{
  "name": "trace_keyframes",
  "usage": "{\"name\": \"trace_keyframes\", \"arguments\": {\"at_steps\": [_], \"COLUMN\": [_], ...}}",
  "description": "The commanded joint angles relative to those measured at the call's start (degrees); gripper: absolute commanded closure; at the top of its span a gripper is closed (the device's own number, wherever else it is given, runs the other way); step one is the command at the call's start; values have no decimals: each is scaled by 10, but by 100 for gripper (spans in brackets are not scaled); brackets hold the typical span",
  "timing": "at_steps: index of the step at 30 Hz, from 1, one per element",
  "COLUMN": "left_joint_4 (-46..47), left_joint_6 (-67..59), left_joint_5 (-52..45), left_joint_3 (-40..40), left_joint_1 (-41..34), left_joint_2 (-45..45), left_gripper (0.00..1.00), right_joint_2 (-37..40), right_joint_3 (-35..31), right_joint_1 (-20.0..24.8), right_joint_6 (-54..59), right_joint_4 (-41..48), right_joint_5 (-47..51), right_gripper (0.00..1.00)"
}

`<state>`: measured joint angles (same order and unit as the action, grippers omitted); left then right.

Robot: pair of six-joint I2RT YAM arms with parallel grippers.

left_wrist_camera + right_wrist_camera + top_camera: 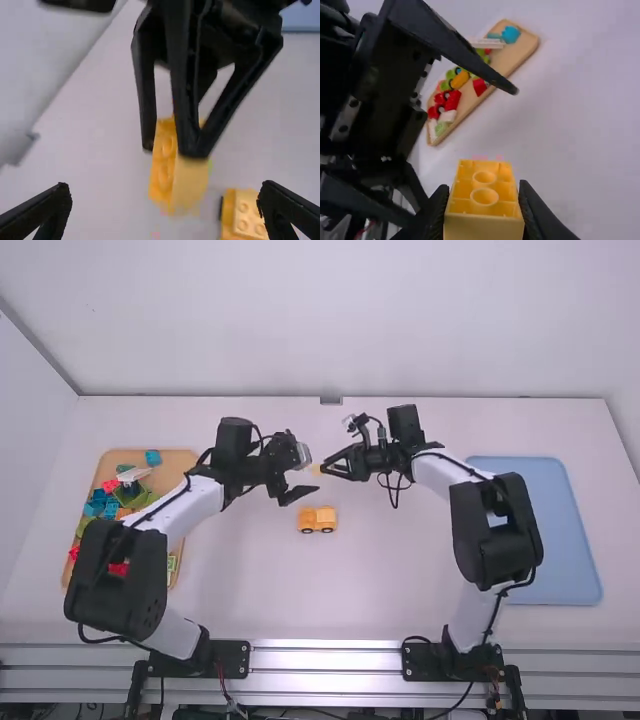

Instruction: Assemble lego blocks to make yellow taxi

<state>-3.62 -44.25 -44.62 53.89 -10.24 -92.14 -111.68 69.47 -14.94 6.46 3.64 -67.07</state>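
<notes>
My left gripper (294, 476) stands open above the middle of the table, its fingers spread around nothing in the left wrist view (165, 210). Facing it from the right, my right gripper (334, 466) is shut on a yellow block (316, 469). That yellow block (180, 180) hangs beyond the left fingers and apart from them. From the right wrist, the block (482, 200) shows its underside hollows or studs, held between the fingertips of the right gripper (482, 212). The yellow vehicle (317, 520) with dark wheels sits on the table below both grippers; part of it (244, 212) appears near a left finger.
A wooden tray (180, 460) with several coloured blocks lies at the left, partly under the left arm. A blue tray (550, 530) lies at the right, beside the right arm.
</notes>
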Motion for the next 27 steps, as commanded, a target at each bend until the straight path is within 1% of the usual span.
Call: {"name": "trace_keyframes", "arguments": {"at_steps": [1,2,5,6,8,10,11,14,19,21,27], "left_joint_4": [38,83,133,138,158,169,176,182,197,222,268], "left_joint_6": [43,34,25,25,29,28,28,22,17,-12,-58], "left_joint_5": [-64,-94,-134,-140,-158,-165,-177,-224,-272,-293,-294], "left_joint_3": [43,63,89,93,105,108,110,110,110,110,109], "left_joint_1": [22,33,50,52,58,57,56,56,56,57,56], "left_joint_2": [12,12,9,7,3,2,-3,-23,-37,-44,-46], "left_gripper": [1,1,1,1,1,1,1,1,1,1,1], "right_joint_2": [4,4,4,4,4,4,4,4,4,4,4], "right_joint_3": [57,100,172,185,237,263,284,321,337,337,337], "right_joint_1": [3,3,-9,-12,-26,-33,-40,-62,-84,-94,-106], "right_joint_6": [142,216,346,370,457,504,542,627,631,623,624], "right_joint_4": [66,162,317,344,445,493,532,601,617,611,611], "right_joint_5": [34,66,112,120,151,167,182,217,256,270,286], "right_gripper": [91,92,93,93,96,96,96,96,96,97,98]}}
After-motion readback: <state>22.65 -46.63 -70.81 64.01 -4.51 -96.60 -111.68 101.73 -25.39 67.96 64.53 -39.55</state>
